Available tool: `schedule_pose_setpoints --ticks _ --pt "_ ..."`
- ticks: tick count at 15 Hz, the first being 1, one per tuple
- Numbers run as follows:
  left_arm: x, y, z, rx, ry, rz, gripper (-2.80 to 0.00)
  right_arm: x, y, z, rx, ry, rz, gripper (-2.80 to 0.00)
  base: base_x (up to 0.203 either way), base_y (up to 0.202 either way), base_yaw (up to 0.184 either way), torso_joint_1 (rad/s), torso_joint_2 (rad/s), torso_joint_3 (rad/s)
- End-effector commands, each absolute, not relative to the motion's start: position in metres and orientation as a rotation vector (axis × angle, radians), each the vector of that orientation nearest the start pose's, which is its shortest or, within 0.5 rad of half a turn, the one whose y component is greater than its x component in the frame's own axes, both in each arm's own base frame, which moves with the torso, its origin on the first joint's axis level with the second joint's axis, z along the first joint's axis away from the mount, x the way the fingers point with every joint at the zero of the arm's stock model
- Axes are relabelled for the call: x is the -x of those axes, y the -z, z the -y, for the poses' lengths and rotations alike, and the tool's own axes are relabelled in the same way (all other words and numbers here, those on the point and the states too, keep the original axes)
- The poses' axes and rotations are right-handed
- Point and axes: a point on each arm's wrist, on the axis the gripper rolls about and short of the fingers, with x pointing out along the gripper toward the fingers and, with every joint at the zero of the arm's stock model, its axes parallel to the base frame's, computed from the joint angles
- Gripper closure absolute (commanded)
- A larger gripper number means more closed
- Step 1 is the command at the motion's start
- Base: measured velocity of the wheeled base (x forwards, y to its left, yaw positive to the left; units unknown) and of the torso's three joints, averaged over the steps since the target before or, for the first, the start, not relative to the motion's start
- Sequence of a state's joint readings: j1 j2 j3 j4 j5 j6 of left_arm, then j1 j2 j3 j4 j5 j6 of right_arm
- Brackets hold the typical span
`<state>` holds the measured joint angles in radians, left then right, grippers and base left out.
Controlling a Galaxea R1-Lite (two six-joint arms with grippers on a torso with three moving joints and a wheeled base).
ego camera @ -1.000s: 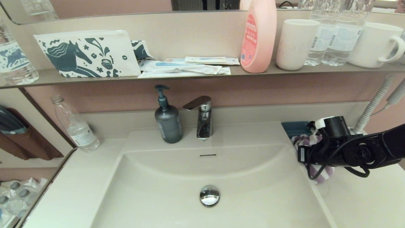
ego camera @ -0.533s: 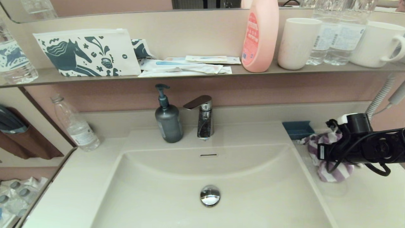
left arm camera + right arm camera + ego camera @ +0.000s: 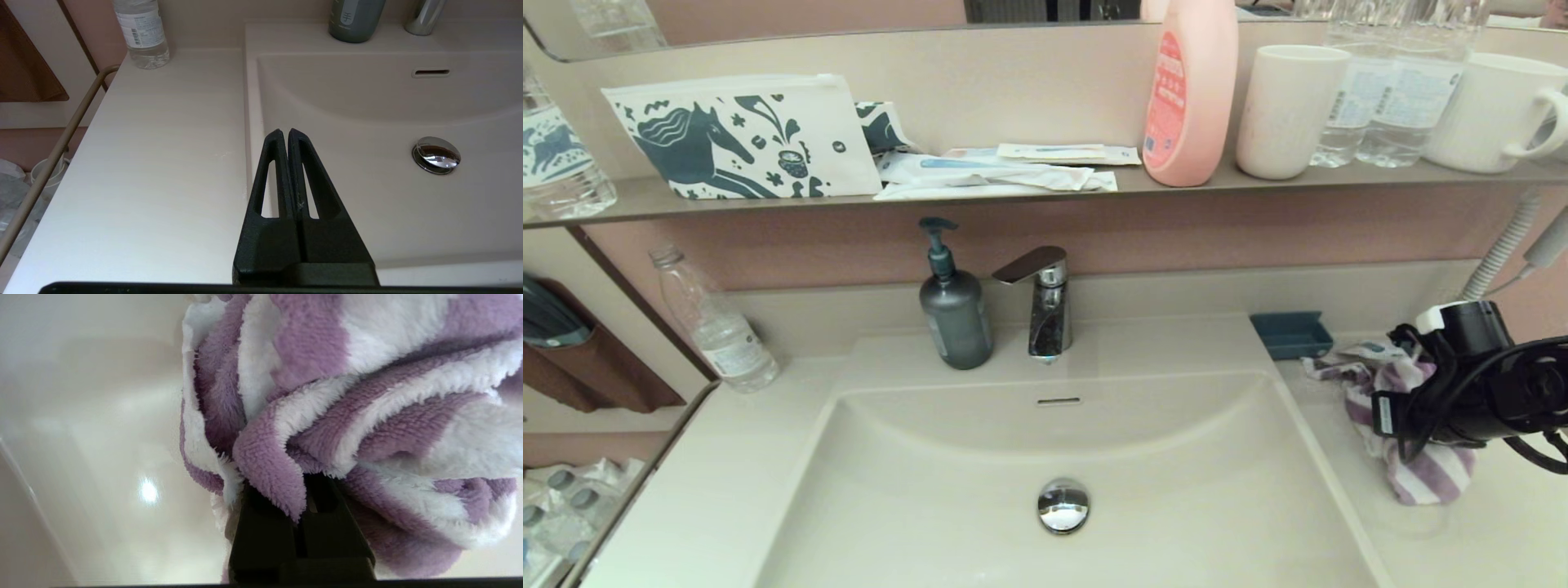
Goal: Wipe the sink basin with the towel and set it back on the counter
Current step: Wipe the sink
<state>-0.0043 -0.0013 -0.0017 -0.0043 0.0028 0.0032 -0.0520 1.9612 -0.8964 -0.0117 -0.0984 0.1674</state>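
A purple-and-white striped towel (image 3: pixel 1429 478) hangs bunched over the cream counter (image 3: pixel 1486 539) right of the sink basin (image 3: pixel 915 498), its lower end touching or nearly touching the top. My right gripper (image 3: pixel 304 498) is shut on the towel (image 3: pixel 367 396), and the fabric covers its fingertips. In the head view only the black right wrist (image 3: pixel 1478 392) shows, above the towel. The basin holds nothing but its chrome drain plug (image 3: pixel 1063 505) and overflow slot (image 3: pixel 1059 401). My left gripper (image 3: pixel 284 132) is shut on nothing, held over the basin's left rim (image 3: pixel 249 122), and is out of the head view.
A grey soap dispenser (image 3: pixel 954 314) and a chrome faucet (image 3: pixel 1045 306) stand behind the basin. A blue soap dish (image 3: pixel 1290 333) lies just behind the towel. A clear bottle (image 3: pixel 715 327) stands at back left. The shelf (image 3: pixel 1013 194) above carries a pink bottle (image 3: pixel 1188 90) and cups.
My right arm has carried the towel to the right, from the basin's right rim out over the counter. More of the towel and the blue dish now show.
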Motion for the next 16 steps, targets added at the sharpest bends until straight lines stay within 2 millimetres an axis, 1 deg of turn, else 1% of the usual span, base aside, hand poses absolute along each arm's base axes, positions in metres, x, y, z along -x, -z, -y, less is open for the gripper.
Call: schedule_pose_setpoints --ticks 1,3,4,7,9,11,14,16 --pt "0.023 -0.076 0.000 -0.003 0.002 0.006 0.00 -0.304 -0.075 0.003 -0.104 0.185 -1.054 0.00 0.000 0.000 0.000 0.000 0.00 0.000" --pt "0.023 -0.076 0.000 -0.003 0.002 0.006 0.00 -0.293 -0.072 -0.014 -0.076 0.170 -1.076 0.00 0.000 0.000 0.000 0.000 0.00 0.000" --pt "0.023 -0.076 0.000 -0.003 0.002 0.006 0.00 -0.287 -0.073 -0.021 -0.072 0.164 -1.078 0.00 0.000 0.000 0.000 0.000 0.00 0.000" --pt "0.023 -0.076 0.000 -0.003 0.002 0.006 0.00 -0.258 -0.075 -0.030 -0.032 0.150 -1.111 0.00 0.000 0.000 0.000 0.000 0.00 0.000" --pt "0.023 -0.076 0.000 -0.003 0.002 0.006 0.00 -0.235 -0.081 -0.032 0.003 0.150 -1.186 0.00 0.000 0.000 0.000 0.000 0.00 0.000" --pt "0.023 -0.076 0.000 -0.003 0.002 0.006 0.00 -0.217 -0.089 -0.026 0.019 0.172 -1.244 0.00 0.000 0.000 0.000 0.000 0.00 0.000" --pt "0.023 -0.076 0.000 -0.003 0.002 0.006 0.00 -0.197 -0.097 0.001 0.079 0.255 -1.291 0.00 0.000 0.000 0.000 0.000 0.00 0.000" --pt "0.023 -0.076 0.000 -0.003 0.002 0.006 0.00 -0.189 -0.100 0.019 0.107 0.304 -1.301 0.00 0.000 0.000 0.000 0.000 0.00 0.000"
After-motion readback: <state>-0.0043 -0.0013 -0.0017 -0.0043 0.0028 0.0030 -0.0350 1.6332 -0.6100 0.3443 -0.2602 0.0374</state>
